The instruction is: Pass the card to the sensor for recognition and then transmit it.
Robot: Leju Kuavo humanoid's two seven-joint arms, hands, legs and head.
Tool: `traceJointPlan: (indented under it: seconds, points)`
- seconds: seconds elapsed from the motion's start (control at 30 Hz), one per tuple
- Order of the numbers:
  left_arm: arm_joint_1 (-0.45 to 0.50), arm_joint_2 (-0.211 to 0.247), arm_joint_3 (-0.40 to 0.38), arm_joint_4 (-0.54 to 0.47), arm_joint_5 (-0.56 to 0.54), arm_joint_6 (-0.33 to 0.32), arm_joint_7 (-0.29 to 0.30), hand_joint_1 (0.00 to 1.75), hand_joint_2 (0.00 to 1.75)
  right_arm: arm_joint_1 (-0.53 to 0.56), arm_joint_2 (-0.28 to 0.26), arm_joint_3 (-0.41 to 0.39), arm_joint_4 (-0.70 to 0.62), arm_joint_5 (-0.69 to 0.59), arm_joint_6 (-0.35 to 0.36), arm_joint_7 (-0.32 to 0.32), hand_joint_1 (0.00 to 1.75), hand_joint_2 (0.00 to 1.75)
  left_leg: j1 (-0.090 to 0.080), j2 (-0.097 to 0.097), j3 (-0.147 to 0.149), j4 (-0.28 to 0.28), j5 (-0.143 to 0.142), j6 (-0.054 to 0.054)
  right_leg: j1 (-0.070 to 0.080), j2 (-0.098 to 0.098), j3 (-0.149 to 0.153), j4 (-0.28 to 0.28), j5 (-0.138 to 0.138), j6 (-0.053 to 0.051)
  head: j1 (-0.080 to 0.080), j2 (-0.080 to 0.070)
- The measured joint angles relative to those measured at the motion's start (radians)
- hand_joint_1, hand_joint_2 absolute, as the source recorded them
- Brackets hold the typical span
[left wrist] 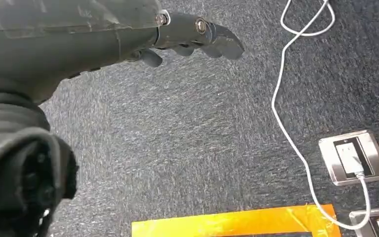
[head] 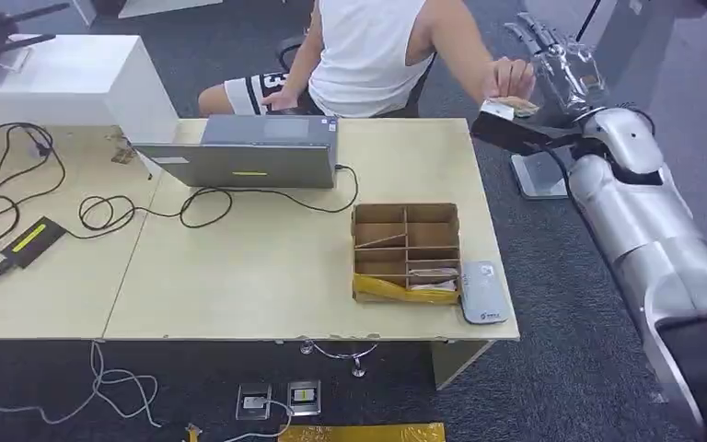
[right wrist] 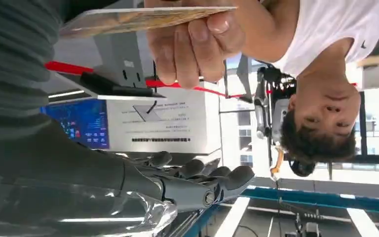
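My right hand (head: 562,69) is raised beyond the table's far right corner, fingers (right wrist: 197,180) spread and extended. A person's hand (head: 508,78) grips the card (head: 506,108) by its edge. In the right wrist view the card (right wrist: 143,17) is at the top, well apart from my fingers, with the person's hand (right wrist: 192,44) clamped on it. The grey card sensor (head: 483,292) lies flat at the table's near right corner. My left hand (left wrist: 187,34) hangs over the carpet, fingers loosely apart and holding nothing.
A compartmented cardboard box (head: 406,250) with cards in it stands beside the sensor. An open laptop (head: 253,152), cables and a power adapter (head: 29,241) lie further left. The person sits behind the table. Floor sockets (left wrist: 354,157) and yellow tape (left wrist: 237,222) lie below.
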Motion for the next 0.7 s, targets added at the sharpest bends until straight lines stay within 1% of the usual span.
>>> traceJointPlan:
  seconds: [0.1, 0.4, 0.63, 0.67, 0.7]
  points:
    - [0.002, 0.003, -0.003, 0.0, 0.0, -0.005, 0.001, 0.0, 0.0, -0.002, 0.012, 0.018, 0.021, -0.001, 0.0, 0.005, 0.0, 1.75, 0.0, 0.0, 0.0, 0.0, 0.0, 0.0, 0.0, 0.001, 0.0, 0.0, 0.0, 0.0, 0.0, 0.0]
    - [-0.001, 0.008, -0.011, 0.0, -0.005, -0.023, 0.014, 0.0, 0.0, -0.002, 0.02, 0.043, 0.05, -0.014, 0.009, 0.002, 0.0, 1.75, 0.0, 0.001, 0.0, 0.0, 0.0, 0.0, 0.0, 0.001, -0.001, 0.0, 0.0, 0.0, 0.0, 0.0]
    - [-0.004, 0.008, -0.019, 0.0, 0.0, -0.018, 0.017, 0.0, 0.0, -0.008, 0.022, 0.058, 0.063, -0.024, 0.024, 0.006, 0.0, 1.75, 0.0, 0.001, 0.0, 0.0, 0.0, 0.0, 0.0, 0.002, -0.001, 0.0, 0.0, 0.0, 0.0, 0.0]
    - [-0.004, 0.009, -0.019, 0.0, 0.0, -0.018, 0.017, 0.0, 0.0, -0.009, 0.022, 0.06, 0.063, -0.025, 0.024, 0.006, 0.17, 1.75, 0.0, 0.001, 0.0, 0.0, 0.0, 0.0, 0.0, 0.002, -0.001, 0.0, 0.0, 0.0, 0.0, 0.0]
    - [-0.004, 0.009, -0.02, 0.0, 0.0, -0.018, 0.017, 0.0, 0.0, -0.01, 0.022, 0.062, 0.064, -0.026, 0.024, 0.006, 0.17, 1.75, 0.0, 0.001, 0.0, 0.0, 0.0, 0.0, 0.0, 0.002, -0.001, 0.0, 0.0, 0.0, 0.0, 0.0]
